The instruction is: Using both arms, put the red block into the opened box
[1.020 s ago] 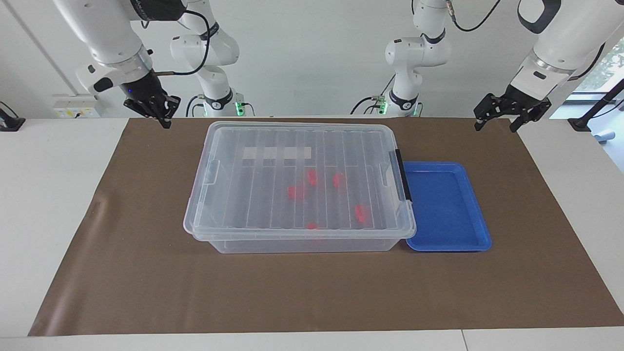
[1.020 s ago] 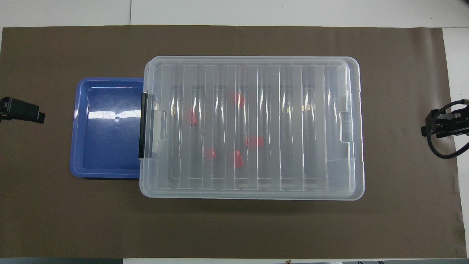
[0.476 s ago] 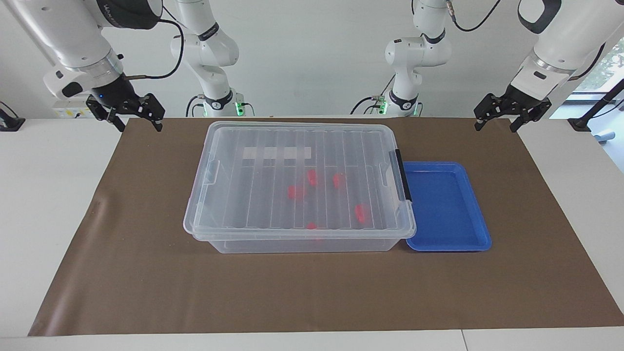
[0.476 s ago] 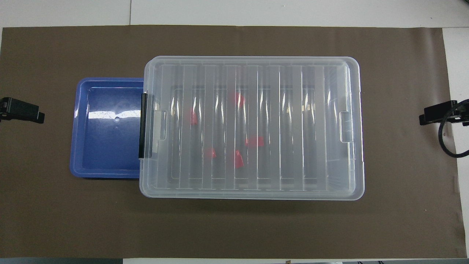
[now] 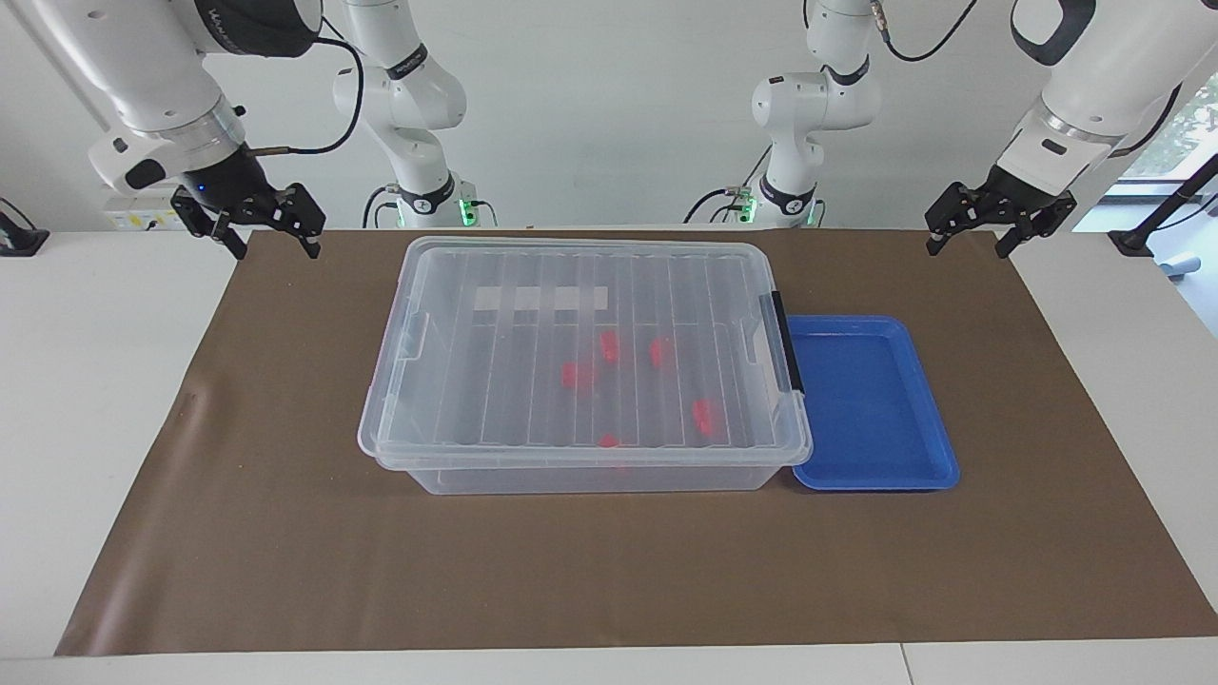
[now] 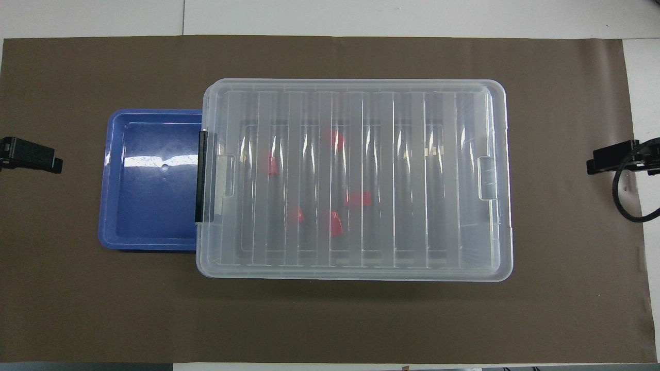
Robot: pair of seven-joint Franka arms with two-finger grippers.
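Brown paper covers the desk (image 5: 285, 571), and on it I see the box (image 5: 457, 476) with its ribbed lid (image 5: 533, 381) on, five red blocks (image 5: 577, 375) lying inside on the floor of it, and an empty blue tray (image 5: 871, 400) touching the box at the left arm's end, beside the black latch handle (image 5: 786, 342). With every block already under the lid, I judge the job essentially done; the step in hand is parking the arms, and doing that well means keeping both tools high and outside the box's edges so nothing knocks the lid. My right tool (image 5: 270, 234) hangs over the edge of the paper at the right arm's end, fingers spread wide and holding nothing. My left tool (image 5: 969, 236) waits over the edge of the paper at the left arm's end, also spread and empty. Both are well apart from the box and its blocks.
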